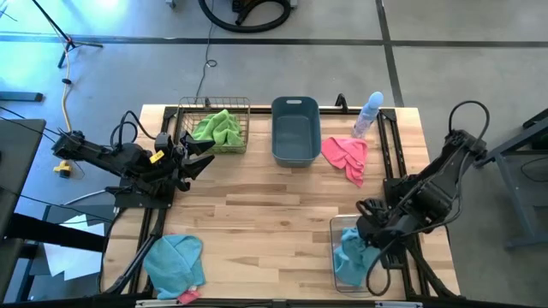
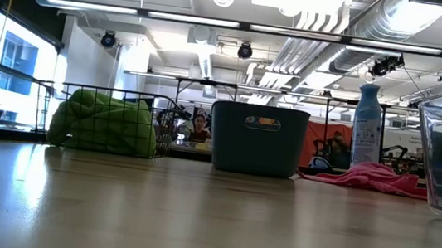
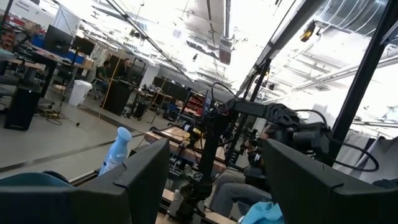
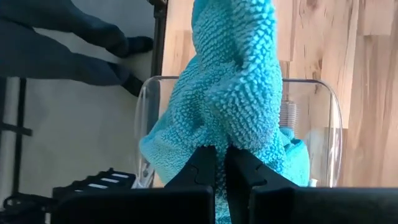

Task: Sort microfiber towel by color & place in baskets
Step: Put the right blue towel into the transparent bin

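Note:
My right gripper (image 1: 370,229) is shut on a light blue towel (image 1: 351,254) over the clear bin (image 1: 336,224) at the table's near right. My left gripper (image 1: 202,160) is open and holds nothing, hovering just near of the copper wire basket (image 1: 244,109), where a lime green towel (image 1: 218,128) lies. The grey-blue tub (image 1: 295,137) stands at the far middle. A pink towel (image 1: 345,156) lies flat on the table to its right. Another light blue towel (image 1: 175,261) lies at the near left edge, with a bit of pink cloth (image 1: 188,297) beside it. My right gripper pinches the light blue towel by a bunched fold (image 4: 217,134) between its two fingertips (image 4: 200,163), coming from above and pointing down. The towel hangs below the fingers in a twisted bunch, and its lower part (image 4: 292,155) reaches into the clear bin (image 4: 329,124).
A pale blue spray bottle (image 1: 369,113) stands at the far right, beside the pink towel. The middle of the wooden table (image 1: 265,214) is bare. Black rails (image 1: 396,154) run along the table's right and left sides.

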Controlling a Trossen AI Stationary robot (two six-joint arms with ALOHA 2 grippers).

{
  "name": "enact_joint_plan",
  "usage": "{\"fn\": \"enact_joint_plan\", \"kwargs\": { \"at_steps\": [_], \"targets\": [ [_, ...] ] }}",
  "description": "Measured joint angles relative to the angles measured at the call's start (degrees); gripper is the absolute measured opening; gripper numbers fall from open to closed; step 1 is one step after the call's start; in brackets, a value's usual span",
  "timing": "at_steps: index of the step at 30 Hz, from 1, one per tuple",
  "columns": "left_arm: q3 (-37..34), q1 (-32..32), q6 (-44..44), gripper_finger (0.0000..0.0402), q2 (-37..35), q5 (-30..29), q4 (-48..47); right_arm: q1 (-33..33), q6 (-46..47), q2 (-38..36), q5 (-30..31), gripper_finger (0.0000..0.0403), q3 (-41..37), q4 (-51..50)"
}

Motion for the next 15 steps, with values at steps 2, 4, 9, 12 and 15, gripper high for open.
{"fn": "enact_joint_plan", "kwargs": {
  "at_steps": [2,4,9,12,15],
  "targets": [
    [0.0,0.0,0.0,0.0245,0.0,-0.2,0.0,0.05,-1.15,1.61,-0.07,0.0,0.0,0.2],
    [0.0,0.0,0.02,0.0245,0.0,-0.64,-0.02,0.07,-2.24,3.23,-0.16,0.0,0.0,0.84],
    [0.0,0.0,0.03,0.0245,0.0,-0.81,-0.02,0.06,-0.15,5.57,-1.64,0.0,-2.44,2.54],
    [0.0,0.0,0.07,0.0245,0.0,-0.81,-0.04,0.53,1.18,4.94,-4.86,0.0,-7.99,6.87],
    [0.0,0.0,0.07,0.0245,0.0,-0.92,-0.04,0.92,0.29,4.16,-5.57,0.0,-12.68,13.18]
  ]
}}
